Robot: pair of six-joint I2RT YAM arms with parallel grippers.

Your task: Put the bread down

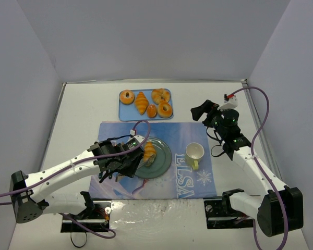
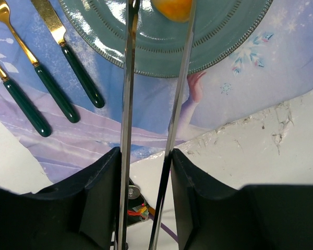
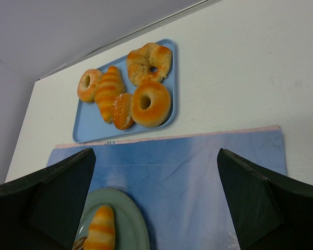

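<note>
The bread (image 1: 149,153), a small golden roll with browner stripes, lies on the green plate (image 1: 165,157) at the middle of the mat. My left gripper (image 1: 121,160) is shut on a pair of metal tongs (image 2: 126,130). The tongs' two arms run forward on either side of the bread (image 2: 172,8), over the plate (image 2: 224,31). Whether the tong tips still press the bread is cut off at the top edge. My right gripper (image 1: 202,111) hangs open above the mat's far right, holding nothing. In its wrist view, the bread (image 3: 100,234) and the plate (image 3: 131,216) show at the lower left.
A blue tray (image 1: 123,112) with doughnuts and a larger croissant sits behind the mat. A pale yellow mug (image 1: 194,152) stands right of the plate. A gold knife (image 2: 68,57) and fork (image 2: 21,47) with green handles lie left of the plate on the blue mat (image 1: 190,185).
</note>
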